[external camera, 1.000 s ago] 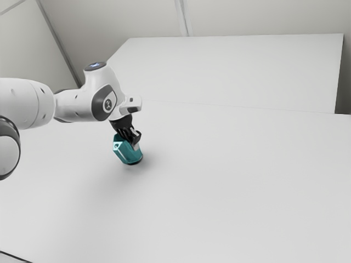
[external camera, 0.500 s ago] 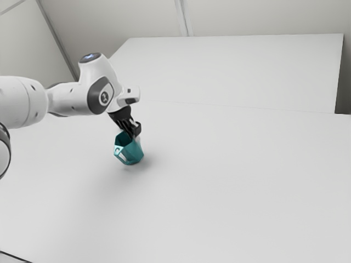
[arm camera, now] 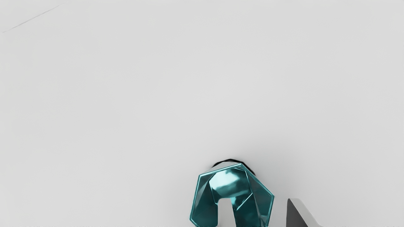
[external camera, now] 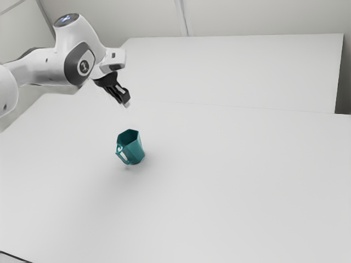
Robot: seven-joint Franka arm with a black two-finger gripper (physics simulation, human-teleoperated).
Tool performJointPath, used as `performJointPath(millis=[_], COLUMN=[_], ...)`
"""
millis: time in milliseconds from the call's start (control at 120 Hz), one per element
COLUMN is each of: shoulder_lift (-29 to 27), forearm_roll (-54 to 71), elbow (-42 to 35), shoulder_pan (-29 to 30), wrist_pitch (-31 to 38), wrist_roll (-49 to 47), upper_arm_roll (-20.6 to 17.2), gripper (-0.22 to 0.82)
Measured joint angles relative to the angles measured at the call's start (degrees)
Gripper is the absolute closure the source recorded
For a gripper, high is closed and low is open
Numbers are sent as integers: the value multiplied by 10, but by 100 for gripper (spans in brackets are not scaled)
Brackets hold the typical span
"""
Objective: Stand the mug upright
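Observation:
The teal faceted mug [external camera: 131, 148] stands on its base on the table, its mouth facing up and its handle toward the exterior view's lower left. My gripper [external camera: 126, 103] is raised well above the mug, apart from it. From the wrist view, the mug [arm camera: 230, 184] shows its inside and rim below the hand, with a dark edge at its base. The gripper [arm camera: 259, 209] is open there, its two fingers spaced apart with nothing held; one finger overlaps the mug's mouth in the picture and hides part of it.
The broad white table [external camera: 230, 181] surrounds the mug. Behind it is a pale panel [external camera: 236, 71] in the exterior view, with a wall beyond. A dark thin line lies at the exterior view's lower left corner.
The gripper has let go of the mug and risen away, back toward the exterior view's upper left. The mug has tipped from a lean onto its base, with its mouth now up.

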Motion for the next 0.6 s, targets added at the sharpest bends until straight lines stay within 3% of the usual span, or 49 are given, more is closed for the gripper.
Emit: performJointPath(millis=[283, 600], shoulder_lift=[-16, -26], forearm_roll=[36, 77], elbow=[93, 164], shoulder_pan=[-2, -2], wrist_pitch=[-93, -186], wrist_roll=[-1, -21], upper_arm_roll=[2, 4], gripper=[19, 6])
